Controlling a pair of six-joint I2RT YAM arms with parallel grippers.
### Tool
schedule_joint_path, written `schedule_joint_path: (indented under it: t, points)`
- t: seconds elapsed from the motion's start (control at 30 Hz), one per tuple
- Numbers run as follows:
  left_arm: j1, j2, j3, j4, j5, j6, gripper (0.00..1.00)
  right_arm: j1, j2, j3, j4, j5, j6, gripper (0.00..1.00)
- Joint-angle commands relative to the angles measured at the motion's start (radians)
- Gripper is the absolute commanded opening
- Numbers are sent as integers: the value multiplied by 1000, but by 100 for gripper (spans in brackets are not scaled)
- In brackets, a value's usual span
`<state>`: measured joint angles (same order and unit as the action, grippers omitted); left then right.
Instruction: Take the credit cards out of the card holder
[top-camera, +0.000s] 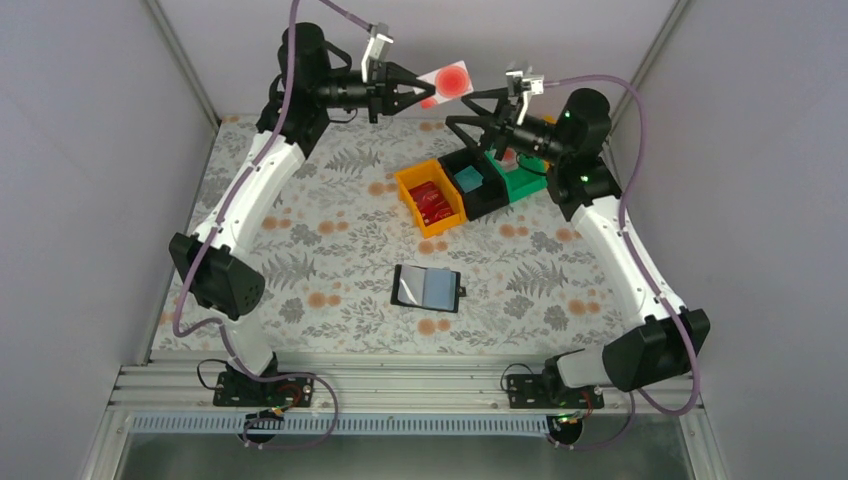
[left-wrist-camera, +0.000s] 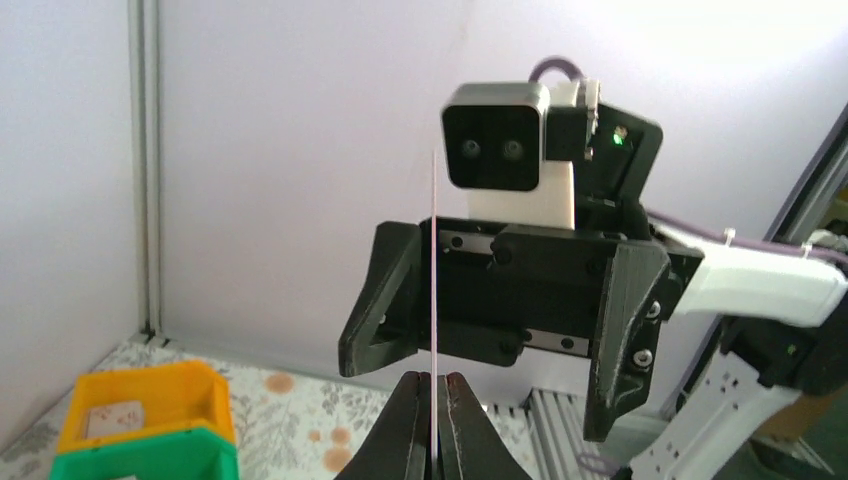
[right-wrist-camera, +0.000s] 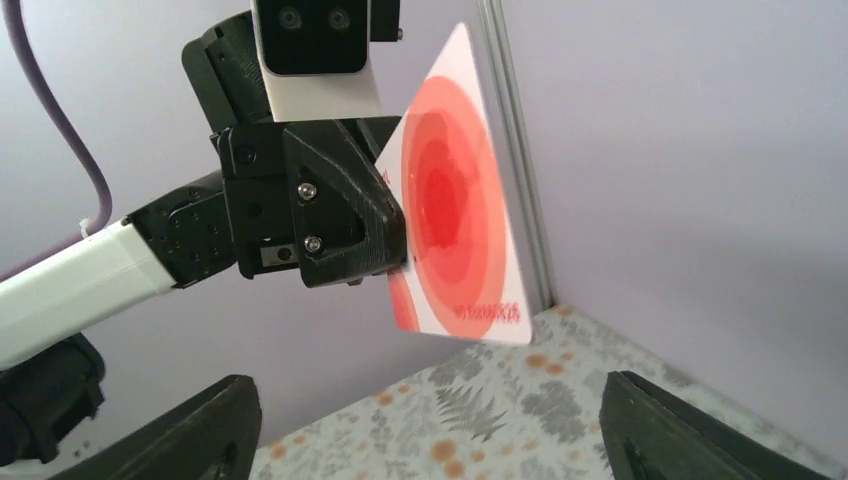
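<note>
My left gripper (top-camera: 412, 97) is raised at the back of the table and shut on a credit card (top-camera: 447, 82), white with red rings. In the left wrist view the card (left-wrist-camera: 434, 260) stands edge-on between my closed fingertips (left-wrist-camera: 434, 385). My right gripper (top-camera: 462, 108) faces it, open, with its fingers (left-wrist-camera: 385, 300) on either side of the card and apart from it. In the right wrist view the card (right-wrist-camera: 460, 200) hangs from the left gripper (right-wrist-camera: 395, 260), above my wide-open jaws (right-wrist-camera: 430, 420). The black card holder (top-camera: 428, 288) lies open on the mat, pale blue-grey faces up.
An orange bin (top-camera: 430, 198) with red items, a black bin (top-camera: 473, 182) holding a teal thing and a green bin (top-camera: 520, 178) stand in a row at the back right, below the right gripper. Grey walls close in the table on three sides.
</note>
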<state>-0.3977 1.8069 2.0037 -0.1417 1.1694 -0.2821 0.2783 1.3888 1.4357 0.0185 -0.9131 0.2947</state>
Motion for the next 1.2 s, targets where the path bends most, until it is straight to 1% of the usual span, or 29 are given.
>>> schedule_joint_path:
  t: [0.0,0.07,0.13,0.27,0.33,0.37,0.5,0.57,0.63,0.67,0.7,0.73,0.77,0.83,0.87,0.9,0.93,0.97,1.0,1.03,1.07,1.13,1.17]
  points:
    - [-12,20,61,190,-18,-213,2,-2,-17,-29,295,17,260,79]
    - [-27,26,87,176,-6,-195,2,-1,-15,-46,356,26,328,66]
    - [-35,33,99,149,-3,-171,2,-1,-7,-53,400,13,364,57]
    - [-41,41,103,132,-2,-155,2,4,-1,-27,381,2,350,55]
    - [-46,48,109,123,-6,-149,2,4,2,-18,390,-8,358,52]
    - [-48,51,110,119,-7,-149,2,5,5,-10,388,-10,361,49]
    - [-59,59,116,89,-8,-125,2,4,9,-3,383,-8,361,28]
    - [-61,62,115,67,-12,-110,2,5,13,5,374,-12,358,23]
    - [-62,64,106,59,-12,-108,2,4,19,16,363,-20,351,21]
    - [-64,66,104,56,-12,-106,2,5,21,19,359,-24,350,18]
    - [-65,67,103,53,-14,-104,2,5,22,25,354,-27,346,13]
    - [-66,68,104,50,-13,-104,2,5,26,29,343,-30,341,6]
    - [-67,69,105,48,-16,-104,2,5,27,33,330,-32,333,4]
    - [-66,70,106,31,-28,-96,2,0,27,39,298,-28,324,4]
    - [-67,72,106,10,-50,-86,2,-9,31,43,276,-24,325,4]
    - [-66,72,109,-32,-94,-69,5,-24,43,54,237,-19,325,4]
    - [-66,72,110,-89,-171,-48,32,-45,61,74,177,-11,316,4]
    - [-65,71,103,-154,-262,-18,66,-69,92,105,86,-3,300,4]
    - [-62,68,90,-234,-378,33,90,-98,132,139,-20,2,281,4]
    - [-60,65,73,-288,-490,78,99,-125,179,184,-133,5,257,4]
    - [-58,62,56,-331,-581,136,100,-151,233,230,-263,24,220,4]
    - [-54,56,23,-402,-712,257,100,-200,346,310,-495,51,135,4]
    - [-51,51,2,-422,-796,296,100,-228,391,314,-534,40,119,4]
